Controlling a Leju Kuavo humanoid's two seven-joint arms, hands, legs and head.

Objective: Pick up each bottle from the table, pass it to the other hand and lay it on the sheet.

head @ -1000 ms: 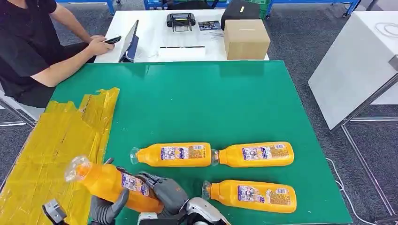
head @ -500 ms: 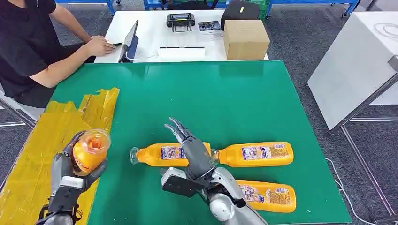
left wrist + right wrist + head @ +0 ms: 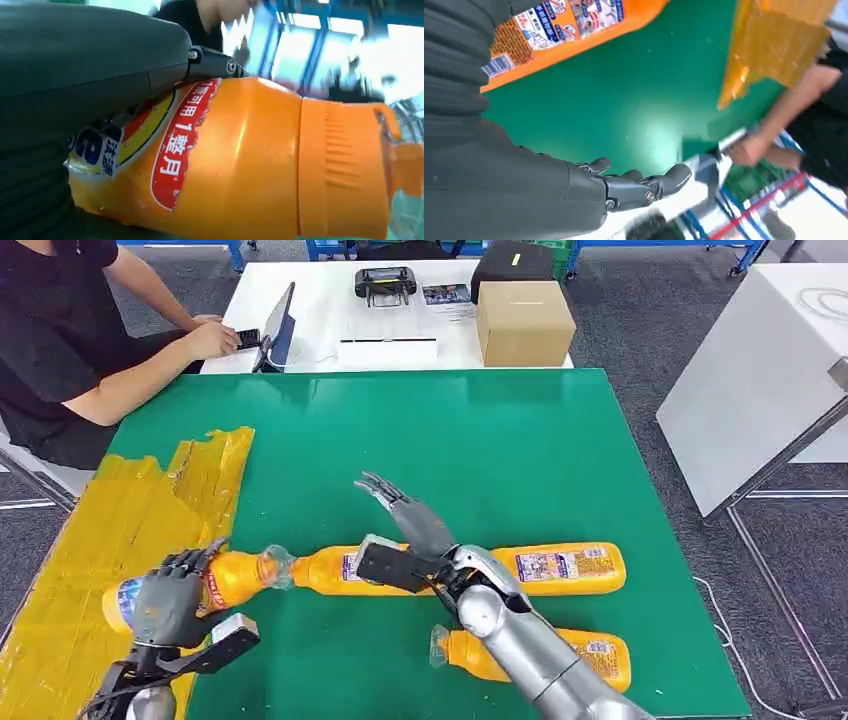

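Observation:
My left hand [image 3: 165,605] grips an orange bottle [image 3: 237,578] around its labelled middle, lying sideways over the right edge of the yellow sheet [image 3: 110,525], cap toward the table's centre. In the left wrist view the bottle [image 3: 250,160] sits against the hand [image 3: 75,75]. My right hand [image 3: 415,520] hovers open, fingers spread, above the row of bottles. Three more orange bottles lie on the green table [image 3: 450,440]: one [image 3: 320,572] partly under my right wrist, one [image 3: 560,568] to its right, one [image 3: 600,658] near the front. The right wrist view shows the empty hand [image 3: 634,187] and a bottle [image 3: 574,25].
A person [image 3: 60,340] sits at the far left, a hand on a phone beside a tilted tablet [image 3: 278,330]. A cardboard box [image 3: 524,322] and a black device [image 3: 385,284] stand on the white table behind. Another white table [image 3: 760,370] stands to the right.
The right hand let go of the bottle and moved out over the table, open. The left hand turned the bottle from cap-up to lying sideways, lower over the sheet's edge.

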